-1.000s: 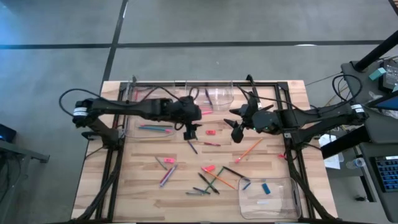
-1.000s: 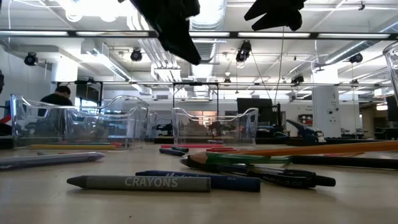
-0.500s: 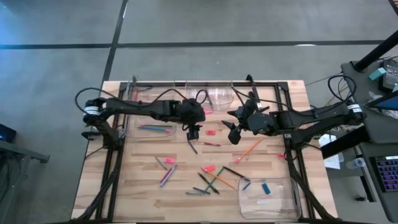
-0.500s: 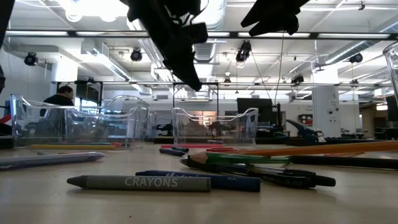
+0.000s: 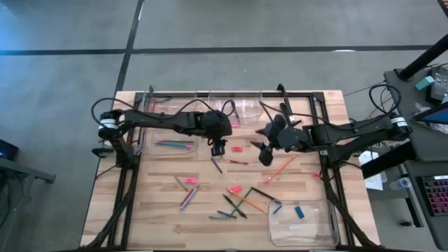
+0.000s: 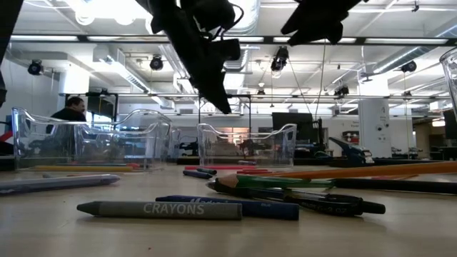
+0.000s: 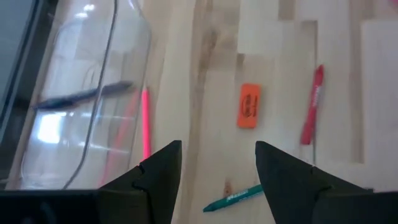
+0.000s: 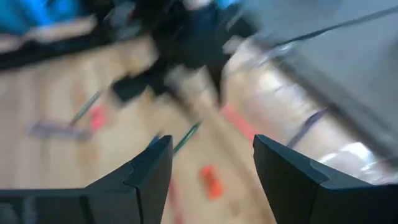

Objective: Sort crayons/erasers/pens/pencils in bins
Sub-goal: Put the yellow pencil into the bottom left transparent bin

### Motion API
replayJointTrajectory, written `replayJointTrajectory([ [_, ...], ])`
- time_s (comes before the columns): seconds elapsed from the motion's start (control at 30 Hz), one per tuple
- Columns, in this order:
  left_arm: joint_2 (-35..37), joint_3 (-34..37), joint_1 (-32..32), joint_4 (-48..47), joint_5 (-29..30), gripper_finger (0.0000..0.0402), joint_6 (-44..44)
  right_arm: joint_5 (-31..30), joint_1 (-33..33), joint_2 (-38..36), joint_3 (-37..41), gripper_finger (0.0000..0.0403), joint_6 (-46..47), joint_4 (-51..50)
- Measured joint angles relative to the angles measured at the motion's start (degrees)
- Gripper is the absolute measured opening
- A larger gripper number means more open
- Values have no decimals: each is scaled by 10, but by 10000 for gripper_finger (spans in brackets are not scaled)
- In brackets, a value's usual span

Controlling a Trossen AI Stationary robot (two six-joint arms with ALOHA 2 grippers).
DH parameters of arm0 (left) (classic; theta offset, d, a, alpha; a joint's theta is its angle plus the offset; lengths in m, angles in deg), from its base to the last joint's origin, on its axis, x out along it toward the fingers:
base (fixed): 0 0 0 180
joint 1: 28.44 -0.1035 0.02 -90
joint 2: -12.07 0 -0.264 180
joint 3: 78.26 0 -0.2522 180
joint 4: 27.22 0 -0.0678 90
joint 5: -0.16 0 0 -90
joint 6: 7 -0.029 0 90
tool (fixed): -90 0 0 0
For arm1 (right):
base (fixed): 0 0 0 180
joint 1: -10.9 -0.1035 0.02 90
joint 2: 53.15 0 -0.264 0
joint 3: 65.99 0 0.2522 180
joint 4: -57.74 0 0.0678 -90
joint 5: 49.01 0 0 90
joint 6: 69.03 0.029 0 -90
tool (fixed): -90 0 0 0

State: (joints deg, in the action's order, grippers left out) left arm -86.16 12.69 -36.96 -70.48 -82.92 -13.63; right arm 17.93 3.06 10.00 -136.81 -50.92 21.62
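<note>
Bins sit at the worktop's (image 5: 154, 210) edges: one at the far left (image 5: 168, 143) holds a few coloured sticks, a second (image 5: 245, 106) at the far middle edge has contents I cannot make out, and a third (image 5: 304, 222) at the near right corner holds a blue eraser (image 5: 300, 211). An orange eraser (image 5: 236, 148) lies on bare wood near the left bin, with a red pen (image 5: 236, 162) just in front of it. Most loose sticks are scattered over the near middle of the worktop, among them a grey crayon (image 6: 161, 209).

Above the wood beside the left bin hangs the left gripper (image 5: 218, 148), fingers apart and empty. Facing it near the centre, the right gripper (image 5: 263, 150) is likewise spread and holds nothing. Open wood lies between the two grippers around the orange eraser.
</note>
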Motion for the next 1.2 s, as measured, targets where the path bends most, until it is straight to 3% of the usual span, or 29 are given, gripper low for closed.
replayJointTrajectory([
  [0.17, 47, -15, 2, -10, -11, 190, -3, 112, 5, 1, 0, 212, 62, -128],
  [0.3, 125, -15, -8, -9, -8, 190, -7, 144, 8, 16, 12, 212, 56, -227],
  [0.63, 275, 7, -20, -5, -6, 190, 18, 237, 6, 61, 97, 210, -132, -171],
  [0.93, 294, 40, -19, 4, -6, 189, 48, 310, 6, 135, 139, 210, -167, -136],
  [1.2, 279, 45, -18, 8, -9, 189, 48, 312, 6, 209, 144, 210, -202, -107],
])
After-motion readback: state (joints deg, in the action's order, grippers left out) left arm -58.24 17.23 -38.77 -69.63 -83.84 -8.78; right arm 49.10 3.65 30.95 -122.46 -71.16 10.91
